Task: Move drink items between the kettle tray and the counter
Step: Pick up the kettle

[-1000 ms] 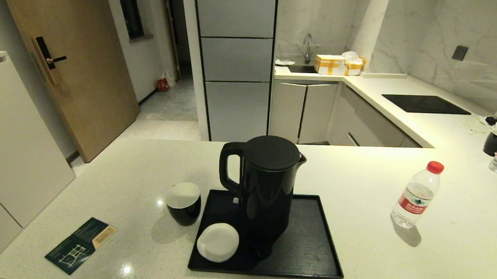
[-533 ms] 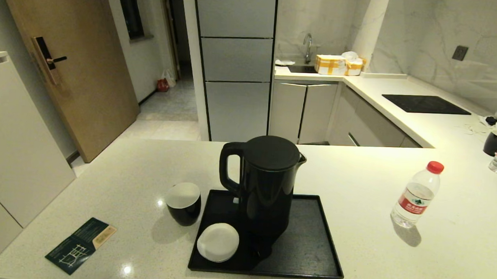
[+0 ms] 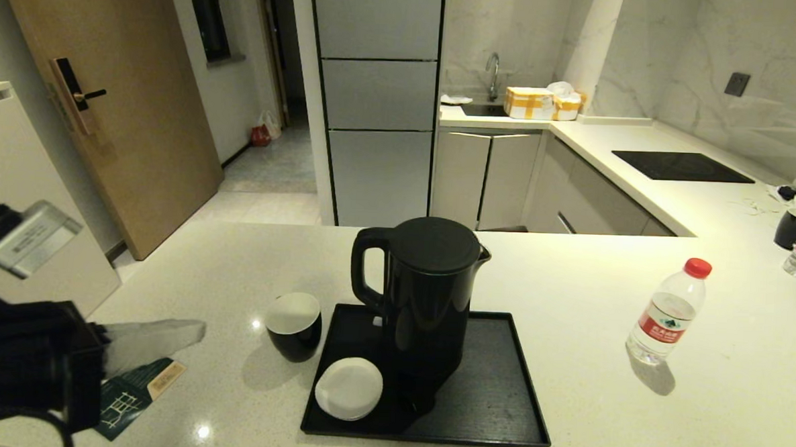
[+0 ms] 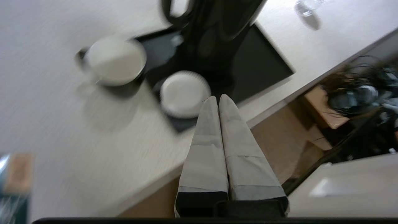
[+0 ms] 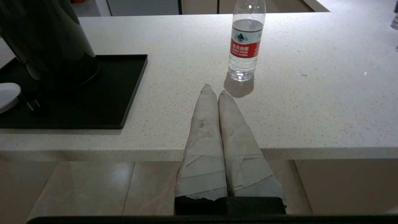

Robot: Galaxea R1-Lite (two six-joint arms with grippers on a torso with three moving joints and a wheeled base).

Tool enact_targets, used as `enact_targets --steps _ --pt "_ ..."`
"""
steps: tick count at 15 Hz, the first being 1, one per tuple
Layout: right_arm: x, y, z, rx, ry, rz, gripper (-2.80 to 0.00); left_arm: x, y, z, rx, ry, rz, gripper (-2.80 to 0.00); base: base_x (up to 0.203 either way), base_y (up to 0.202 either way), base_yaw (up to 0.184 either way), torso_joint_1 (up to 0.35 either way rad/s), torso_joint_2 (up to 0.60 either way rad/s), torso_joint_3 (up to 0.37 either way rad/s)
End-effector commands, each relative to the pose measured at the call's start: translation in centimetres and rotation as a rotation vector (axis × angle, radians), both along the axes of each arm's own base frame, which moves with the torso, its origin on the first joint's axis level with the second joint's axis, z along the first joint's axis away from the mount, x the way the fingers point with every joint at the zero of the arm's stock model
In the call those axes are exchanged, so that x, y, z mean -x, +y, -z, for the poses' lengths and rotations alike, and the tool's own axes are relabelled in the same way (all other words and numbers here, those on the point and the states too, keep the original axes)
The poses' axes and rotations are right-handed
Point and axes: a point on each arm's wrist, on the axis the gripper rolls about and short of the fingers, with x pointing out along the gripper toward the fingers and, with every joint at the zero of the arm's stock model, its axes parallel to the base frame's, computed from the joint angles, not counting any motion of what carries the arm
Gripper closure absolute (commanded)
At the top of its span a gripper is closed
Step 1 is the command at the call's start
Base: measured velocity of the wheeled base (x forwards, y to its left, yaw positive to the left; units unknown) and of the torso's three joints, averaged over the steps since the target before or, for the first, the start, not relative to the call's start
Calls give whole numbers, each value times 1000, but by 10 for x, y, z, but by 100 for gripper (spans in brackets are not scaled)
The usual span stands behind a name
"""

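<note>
Left gripper, fingers pressed together and empty, hovers left of the cup; unopened, it could topple it.

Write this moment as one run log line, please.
left gripper: shut, near cup | right gripper: shut, parked | kettle: on tray
</note>
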Motion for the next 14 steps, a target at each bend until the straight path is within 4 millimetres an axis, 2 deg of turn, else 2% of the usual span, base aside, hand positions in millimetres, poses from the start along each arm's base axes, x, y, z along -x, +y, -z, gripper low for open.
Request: enact_targets --steps 1,4,8,12,14 --pt "0 0 0 0 2 0 0 -39 -20 15 12 45 55 -280 0 0 0 0 0 0" --pt "0 0 0 -1 2 0 0 -70 -39 28 21 26 53 -280 0 0 0 0 0 0" --pt "0 0 0 1 2 0 0 -91 -57 38 46 -95 61 -280 0 0 0 0 0 0" --pt "0 0 0 0 2 0 0 -111 -79 59 54 -274 -32 -280 0 0 0 0 0 0" --pt "0 0 0 -1 2 0 0 -127 -93 78 39 -338 -123 -280 0 0 0 0 0 0"
